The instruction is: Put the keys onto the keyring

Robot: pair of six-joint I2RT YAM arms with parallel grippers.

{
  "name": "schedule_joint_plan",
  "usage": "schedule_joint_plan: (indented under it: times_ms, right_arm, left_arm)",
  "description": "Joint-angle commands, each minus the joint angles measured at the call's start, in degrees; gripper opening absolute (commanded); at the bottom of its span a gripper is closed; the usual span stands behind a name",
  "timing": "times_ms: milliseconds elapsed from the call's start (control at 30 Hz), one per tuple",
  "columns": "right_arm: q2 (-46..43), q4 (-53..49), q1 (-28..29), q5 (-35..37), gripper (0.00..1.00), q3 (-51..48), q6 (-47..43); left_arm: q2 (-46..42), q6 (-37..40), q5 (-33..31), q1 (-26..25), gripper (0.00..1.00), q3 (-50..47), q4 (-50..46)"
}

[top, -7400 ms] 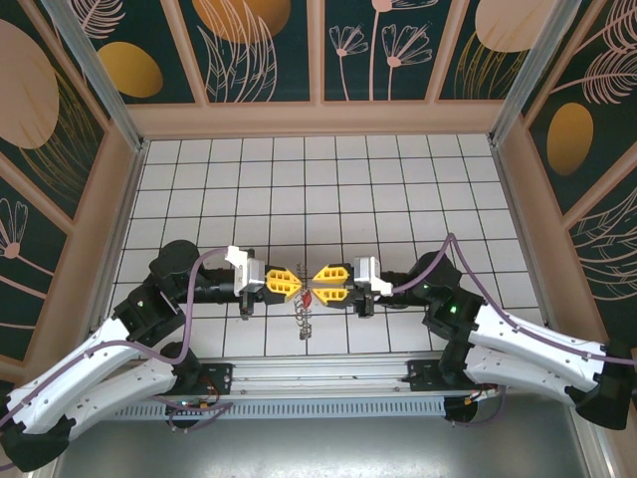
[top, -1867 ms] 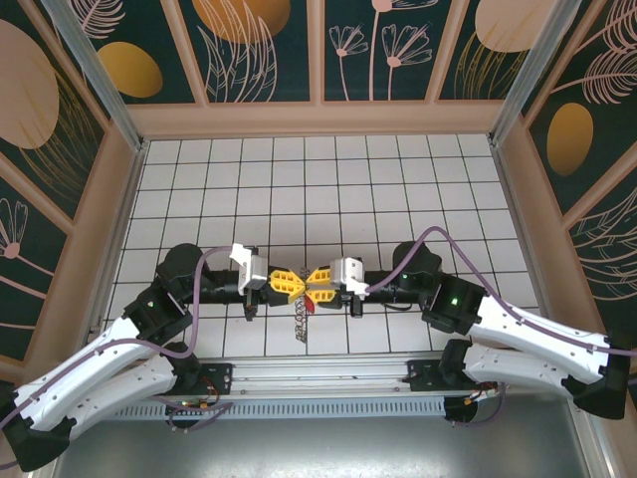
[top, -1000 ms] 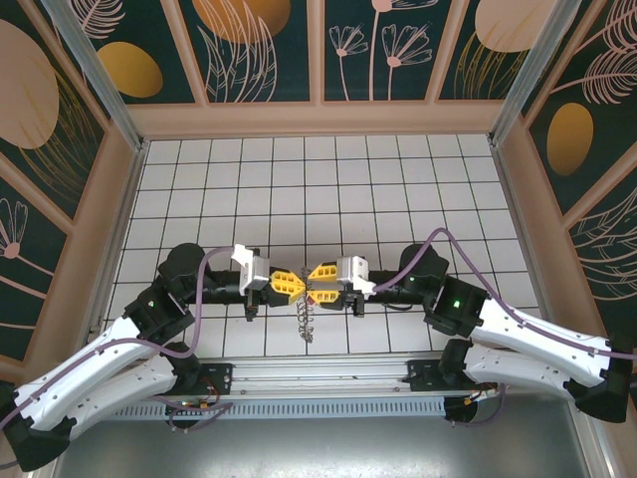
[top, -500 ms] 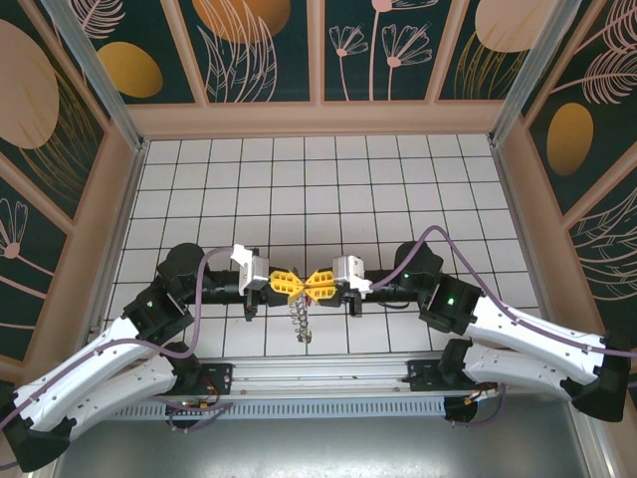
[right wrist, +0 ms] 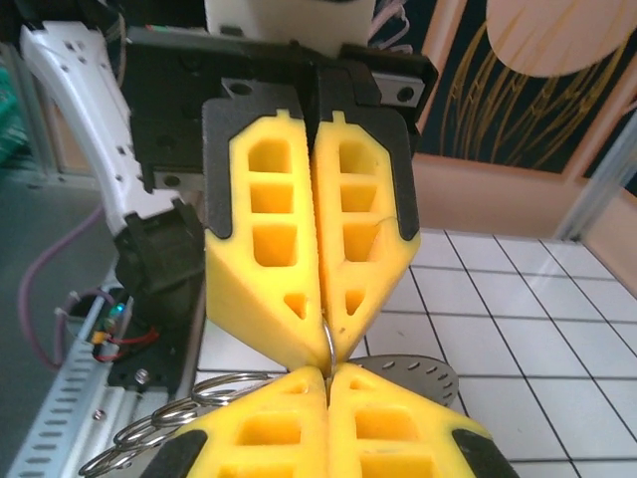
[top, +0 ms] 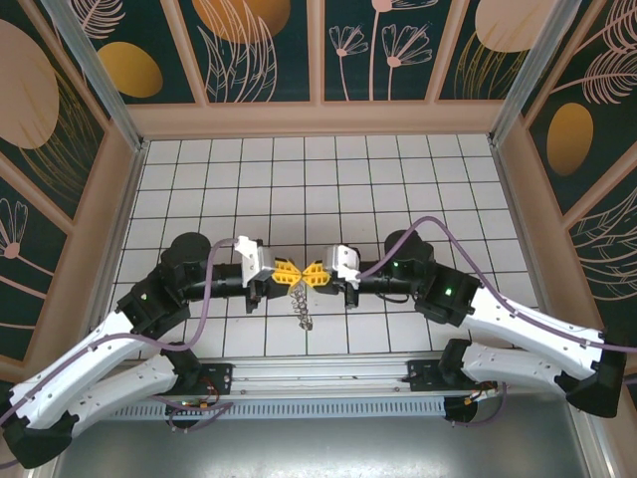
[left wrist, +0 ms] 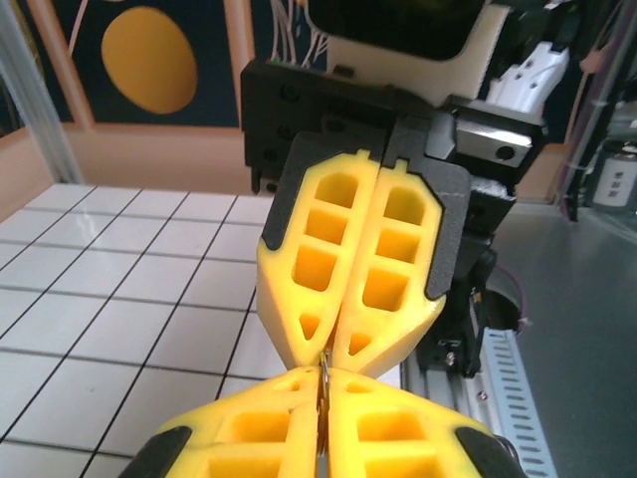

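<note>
We note left pincer (top: 295,271) and right pincer (top: 313,272) tip to tip, both clamped on the keyring (top: 303,304) wire, chain dangling; presumably bracing it for threading.

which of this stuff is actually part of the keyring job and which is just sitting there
Job: keyring dangling below the tips; left gripper and right gripper, both shut on it.
Just there: tiled table, patterned walls, purple cables.
</note>
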Motion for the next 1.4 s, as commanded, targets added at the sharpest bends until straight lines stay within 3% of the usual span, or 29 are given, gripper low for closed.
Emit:
schedule_joint_plan:
  times_ms: [0,67,200,333,467,633,800,867,900,1000,1133,1367]
  right_arm:
    - [3.84,-4.07,-0.30,6.00,0.00,4.41,-4.50]
    - [4.90,-5.67,-0.07,6.84,0.00,5.68,-5.55]
    - [5.09,-6.84,0.05,7.44,0.00,6.44,-6.30]
    - [3.17,-5.73,0.05,4.95,0.01,4.96,-5.48]
    - [1.26,-3.32,0.07,2.27,0.11,2.61,-3.93]
    - [-0.33,-0.92,0.09,-0.28,0.15,1.20,-2.44]
    - [-1.95,1.54,-0.16,-1.83,0.11,-0.05,-1.44]
    - [-2.14,1.80,-0.26,-1.80,0.04,-0.24,-1.25]
    - [-2.11,1.72,-0.30,-1.65,0.00,-0.23,-1.20]
    - [-1.81,0.93,-0.37,0.39,0.00,0.26,-1.65]
    - [0.09,-3.27,-0.15,6.78,0.00,2.61,-3.91]
    - [5.11,-8.44,2.41,15.80,0.00,6.31,-7.84]
  left_arm:
    - [2.30,2.44,0.48,-0.83,0.08,3.53,-4.69]
    - [3.41,3.01,-0.45,-0.86,0.01,4.23,-6.37]
    - [3.58,3.14,1.09,-0.95,0.00,3.99,-6.00]
    - [0.53,1.02,3.79,-0.91,0.00,1.28,0.71]
    - [-1.55,-2.88,7.83,-0.95,0.00,-1.76,10.70]
    - [-2.97,-6.02,10.68,-0.93,0.00,-4.62,19.47]
    - [-3.25,-7.05,11.91,-0.92,0.00,-6.34,23.37]
    - [-3.27,-7.55,12.42,-0.93,0.00,-6.90,24.65]
    - [-3.17,-7.64,12.32,-0.93,0.00,-6.91,24.58]
    - [-2.78,-6.15,10.32,-0.95,0.00,-5.52,20.53]
    - [-0.19,-1.97,5.05,-0.91,0.00,-0.84,8.92]
    - [3.96,1.83,-1.99,-0.98,0.08,4.28,-3.76]
